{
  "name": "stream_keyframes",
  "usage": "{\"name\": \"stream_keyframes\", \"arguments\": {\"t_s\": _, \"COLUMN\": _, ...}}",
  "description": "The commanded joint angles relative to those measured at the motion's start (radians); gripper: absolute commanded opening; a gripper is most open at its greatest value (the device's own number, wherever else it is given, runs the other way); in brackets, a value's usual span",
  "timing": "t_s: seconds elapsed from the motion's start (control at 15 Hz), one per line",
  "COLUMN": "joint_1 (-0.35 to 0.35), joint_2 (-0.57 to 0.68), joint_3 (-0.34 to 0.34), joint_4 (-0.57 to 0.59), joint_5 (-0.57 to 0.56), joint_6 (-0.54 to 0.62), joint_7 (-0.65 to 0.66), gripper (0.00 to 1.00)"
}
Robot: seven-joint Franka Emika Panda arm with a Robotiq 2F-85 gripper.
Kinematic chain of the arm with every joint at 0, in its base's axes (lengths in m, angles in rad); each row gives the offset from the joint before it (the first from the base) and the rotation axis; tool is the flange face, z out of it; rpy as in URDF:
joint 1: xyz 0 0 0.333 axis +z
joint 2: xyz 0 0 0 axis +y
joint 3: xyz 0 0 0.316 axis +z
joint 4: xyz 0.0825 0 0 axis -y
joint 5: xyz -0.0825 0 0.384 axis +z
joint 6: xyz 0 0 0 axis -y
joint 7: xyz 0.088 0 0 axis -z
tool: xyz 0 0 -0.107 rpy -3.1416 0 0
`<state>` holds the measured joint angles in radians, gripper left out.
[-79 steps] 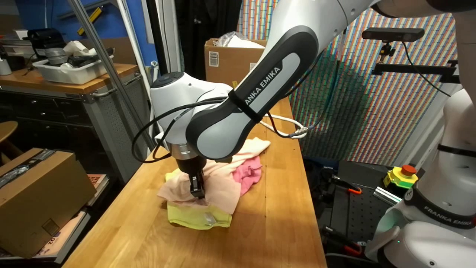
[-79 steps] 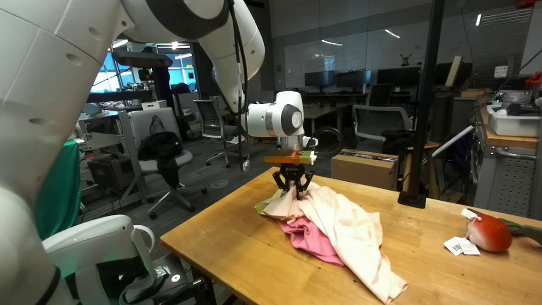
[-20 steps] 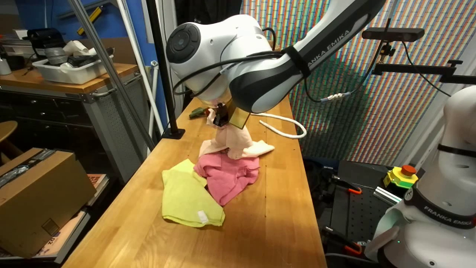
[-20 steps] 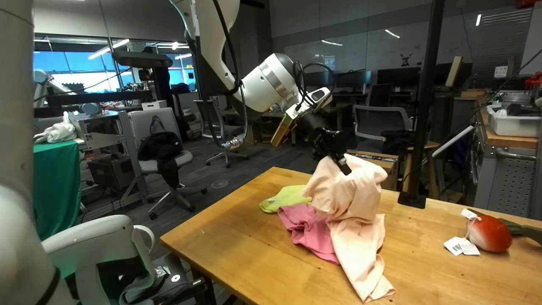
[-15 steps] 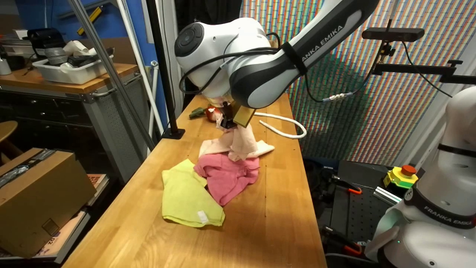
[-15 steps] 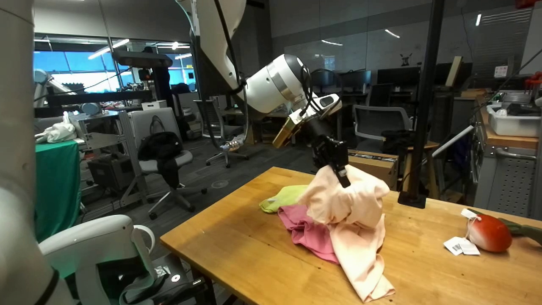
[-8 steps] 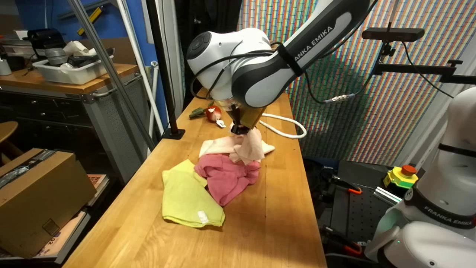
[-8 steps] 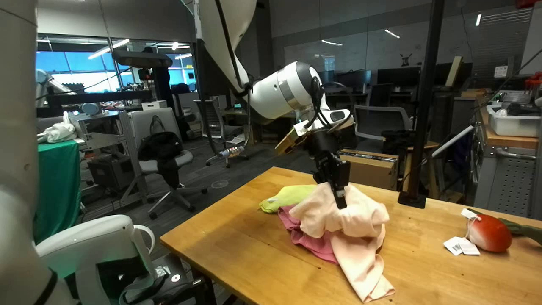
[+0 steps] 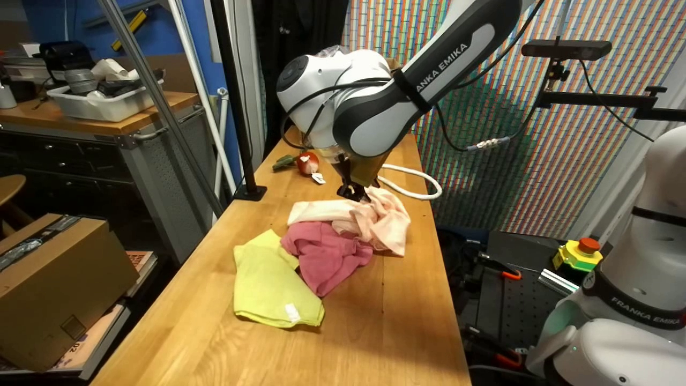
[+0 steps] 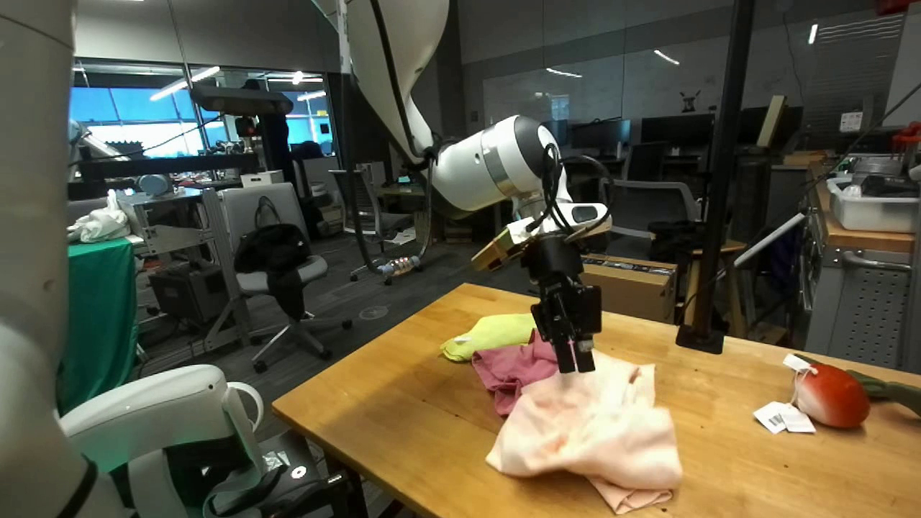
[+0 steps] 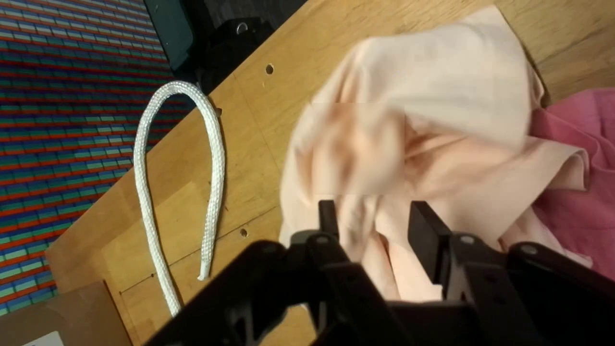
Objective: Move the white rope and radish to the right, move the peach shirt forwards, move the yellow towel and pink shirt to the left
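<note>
The peach shirt point(image 9: 388, 222) lies crumpled on the table in both exterior views point(image 10: 597, 439) and fills the middle of the wrist view point(image 11: 461, 91). My gripper point(image 9: 360, 194) is just above it, with its fingers apart and cloth visible beneath the gap in the wrist view point(image 11: 372, 211). The pink shirt point(image 9: 327, 257) lies against the peach shirt, partly covered by it point(image 10: 512, 370). The yellow towel point(image 9: 270, 287) lies beside the pink shirt point(image 10: 489, 334). The white rope point(image 9: 420, 190) forms a loop near the table edge point(image 11: 217, 163). The red-and-white radish point(image 9: 307, 163) lies farther along the table point(image 10: 835, 396).
A black post point(image 10: 701, 338) stands on the table edge between the shirts and radish. A cardboard box point(image 11: 72, 317) shows at the wrist view's lower left corner. Another box point(image 9: 64, 289) is beside the table. White tags point(image 10: 784, 417) hang from the radish.
My gripper carried the peach shirt off the yellow towel, lowered it, then opened. The released shirt has fallen onto the table, spreading toward the robot's side. The towel and pink shirt are uncovered more.
</note>
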<state>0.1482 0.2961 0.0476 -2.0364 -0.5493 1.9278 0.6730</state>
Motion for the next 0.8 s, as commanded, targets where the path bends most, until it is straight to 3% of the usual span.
{"name": "stream_keyframes", "arguments": {"t_s": 0.0, "joint_1": 0.008, "joint_2": -0.017, "joint_3": -0.011, "joint_4": 0.008, "joint_5": 0.018, "joint_6": -0.022, "joint_7": -0.034, "gripper": 0.77}}
{"name": "stream_keyframes", "arguments": {"t_s": 0.2, "joint_1": 0.016, "joint_2": -0.039, "joint_3": -0.01, "joint_4": 0.005, "joint_5": -0.007, "joint_6": -0.007, "joint_7": -0.032, "gripper": 0.98}}
{"name": "stream_keyframes", "arguments": {"t_s": 0.53, "joint_1": 0.04, "joint_2": -0.061, "joint_3": 0.018, "joint_4": 0.021, "joint_5": -0.014, "joint_6": 0.084, "joint_7": -0.057, "gripper": 1.0}}
{"name": "stream_keyframes", "arguments": {"t_s": 0.73, "joint_1": 0.05, "joint_2": -0.062, "joint_3": 0.042, "joint_4": 0.037, "joint_5": 0.039, "joint_6": 0.176, "joint_7": -0.086, "gripper": 1.0}}
